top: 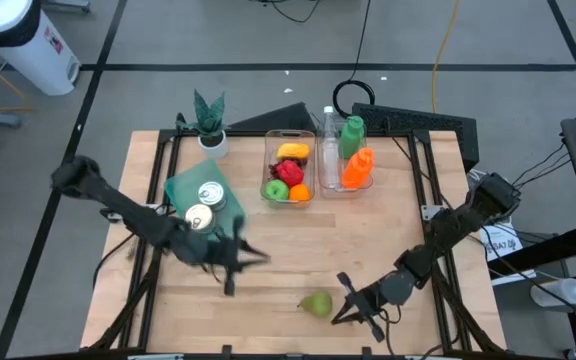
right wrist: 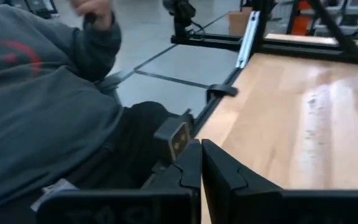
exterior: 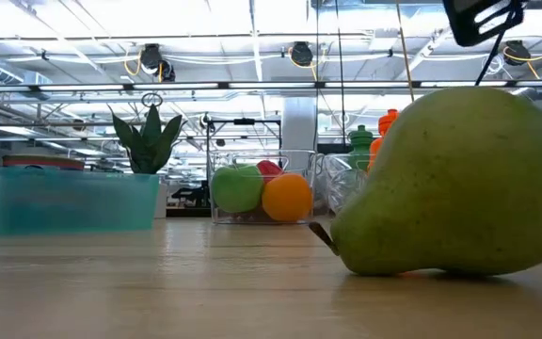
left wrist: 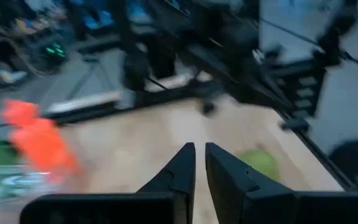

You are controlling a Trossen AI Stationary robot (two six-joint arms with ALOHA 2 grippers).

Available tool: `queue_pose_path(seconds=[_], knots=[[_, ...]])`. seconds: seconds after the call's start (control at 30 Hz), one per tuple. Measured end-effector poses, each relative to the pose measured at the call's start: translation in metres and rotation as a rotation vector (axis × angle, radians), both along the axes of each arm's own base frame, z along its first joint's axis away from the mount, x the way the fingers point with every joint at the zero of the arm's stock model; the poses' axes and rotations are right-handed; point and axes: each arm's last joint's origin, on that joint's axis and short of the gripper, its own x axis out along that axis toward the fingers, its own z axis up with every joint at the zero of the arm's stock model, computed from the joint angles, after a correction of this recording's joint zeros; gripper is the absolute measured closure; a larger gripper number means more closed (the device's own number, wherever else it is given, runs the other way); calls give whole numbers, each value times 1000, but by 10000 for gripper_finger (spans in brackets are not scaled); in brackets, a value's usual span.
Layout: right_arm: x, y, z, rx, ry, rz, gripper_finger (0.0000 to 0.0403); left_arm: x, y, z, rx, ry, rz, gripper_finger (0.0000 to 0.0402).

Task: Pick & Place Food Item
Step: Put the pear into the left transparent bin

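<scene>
The pear [exterior: 459,184] is cut off by the low view's right edge. Ahead of the left pincer [left wrist: 200,163], an orange bottle [left wrist: 37,138] is blurred. Beyond the right pincer [right wrist: 201,163], a person's grey sleeve [right wrist: 36,93] is cropped.

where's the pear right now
In the high view the pear lies on the table's near edge, just left of the shut right gripper.

1 pear [top: 317,303] lies near the table's [top: 268,270] front edge. 2 clear bins sit at the back edge: 1 fruit bin [top: 289,168] with 4 fruits, 1 bottle bin [top: 348,165] with 3 bottles. 1 potted plant [top: 209,122], 1 teal tray [top: 200,190], and 2 cans [top: 204,205] occupy the back-left.
</scene>
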Motion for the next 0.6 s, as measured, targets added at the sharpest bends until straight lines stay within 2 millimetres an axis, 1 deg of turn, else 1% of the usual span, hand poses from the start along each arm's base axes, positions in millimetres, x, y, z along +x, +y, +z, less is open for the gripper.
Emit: queue_pose_path(seconds=[0.1,0.2,0.27,0.37,0.43,0.5,0.6], knots=[[2,11,-5,16,35,34,399,-21,30,17,-29,-57,64,351],[8,23,-16,16,123,151,399,-40,57,22,-100,-122,137,351],[15,27,-26,16,173,189,399,-51,69,16,-140,-144,175,350],[29,28,-40,45,236,205,399,-63,82,3,-199,-179,216,350],[40,27,-43,76,246,200,399,-68,86,-6,-229,-195,220,351],[50,25,-46,85,255,185,399,-70,88,-18,-236,-174,207,350],[62,13,-52,101,287,146,399,-72,88,-30,-250,-178,191,350]])
